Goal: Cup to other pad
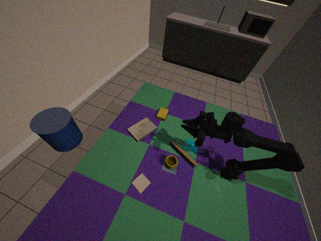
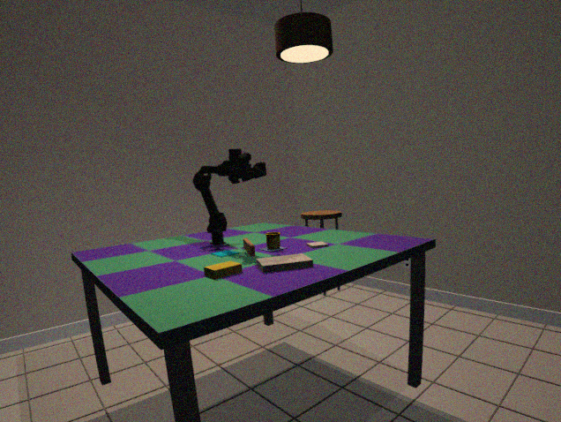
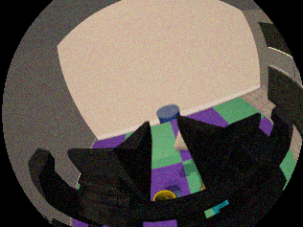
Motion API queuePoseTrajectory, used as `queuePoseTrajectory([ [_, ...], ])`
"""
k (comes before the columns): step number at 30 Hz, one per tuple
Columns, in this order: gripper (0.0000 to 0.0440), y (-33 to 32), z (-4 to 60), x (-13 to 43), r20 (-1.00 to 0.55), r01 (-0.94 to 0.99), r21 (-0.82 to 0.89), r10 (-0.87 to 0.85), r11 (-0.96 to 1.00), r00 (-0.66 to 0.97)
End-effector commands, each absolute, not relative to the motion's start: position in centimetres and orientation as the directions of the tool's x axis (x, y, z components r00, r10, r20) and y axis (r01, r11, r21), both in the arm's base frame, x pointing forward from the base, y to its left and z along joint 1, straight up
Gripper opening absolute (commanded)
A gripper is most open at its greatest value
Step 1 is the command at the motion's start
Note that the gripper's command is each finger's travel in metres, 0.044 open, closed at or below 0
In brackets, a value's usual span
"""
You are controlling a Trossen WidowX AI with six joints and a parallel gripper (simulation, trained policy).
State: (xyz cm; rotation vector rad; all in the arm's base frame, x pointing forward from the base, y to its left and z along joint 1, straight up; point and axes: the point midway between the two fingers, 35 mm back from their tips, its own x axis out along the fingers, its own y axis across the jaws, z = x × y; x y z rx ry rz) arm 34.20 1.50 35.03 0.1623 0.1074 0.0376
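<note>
A yellow cup [image 1: 171,162] [image 2: 273,240] [image 3: 165,195] stands upright on a grey-blue pad [image 1: 172,171]. Dark marbles show inside it in the top view; single ones cannot be told apart. A cyan pad [image 1: 190,145] [image 2: 225,252] [image 3: 220,207] lies nearer the arm, across a wooden bar from the cup. A pale flat square [image 1: 141,183] [image 2: 317,244] lies on the cup's other side. My gripper [image 1: 182,123] [image 3: 163,123] is high above the table, away from the cup. Its fingers are partly open, with a gap and nothing between them.
The wooden bar [image 1: 182,153] [image 2: 249,246] stands as a low barrier between the cup and the cyan pad. A pale block [image 1: 142,128] [image 2: 284,262] and a yellow block [image 1: 162,114] [image 2: 222,269] lie farther out on the checkered table. A blue round object [image 1: 59,132] [image 3: 168,114] is beyond the table.
</note>
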Motion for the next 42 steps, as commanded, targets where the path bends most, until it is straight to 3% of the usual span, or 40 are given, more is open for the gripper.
queuePoseTrajectory([
  [1,0.0142,1.7,35.1,34.8,-0.134,-0.023,0.198,0.050,0.980,0.990],
  [21,0.0165,3.7,35.0,36.8,-0.337,0.061,0.419,0.093,0.906,0.937],
  [42,0.0178,6.1,33.6,38.1,-0.560,0.268,0.581,0.137,0.768,0.817],
])
